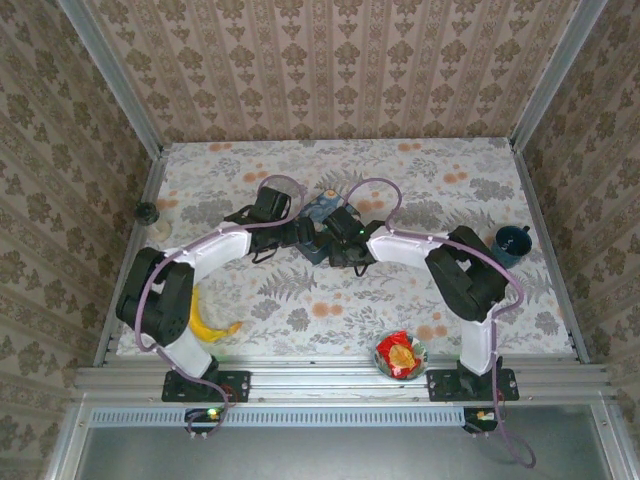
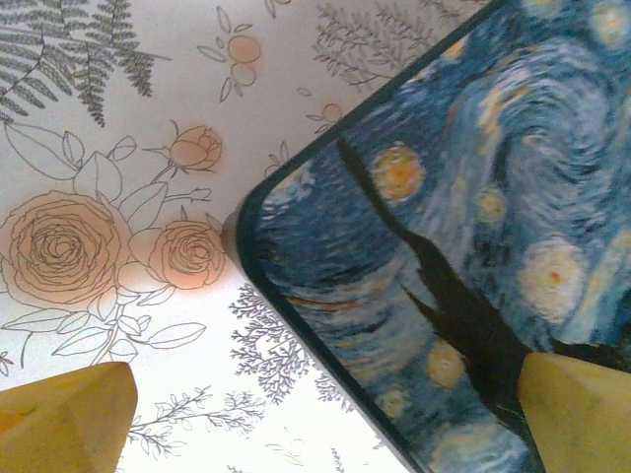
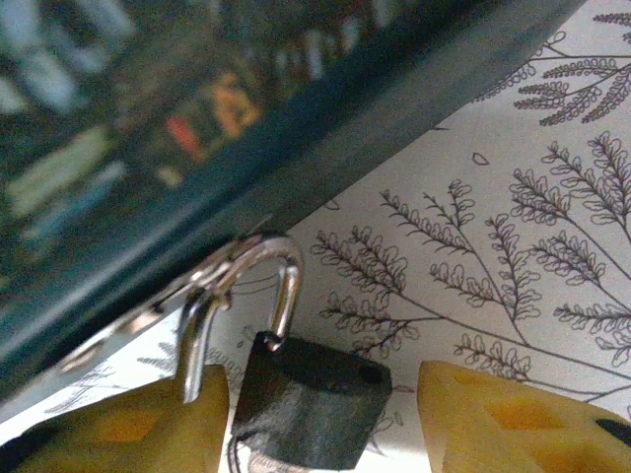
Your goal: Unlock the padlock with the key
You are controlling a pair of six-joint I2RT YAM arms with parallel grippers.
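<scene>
Right wrist: we're lining up on the padlock [image 3: 308,412] at 6 o'clock, right gripper [image 3: 320,386] unclenched w/ nothing held, next we gotta pinch its body squarely.

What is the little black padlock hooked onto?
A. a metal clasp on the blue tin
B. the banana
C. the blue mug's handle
A: in the right wrist view, the padlock hangs by its silvery shackle from a metal clasp on the tin.

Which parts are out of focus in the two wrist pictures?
Right wrist: the tin is blurred, the padlock and cloth are sharp. Left wrist: the lid is slightly soft, the fingertips at the bottom blurred.
</scene>
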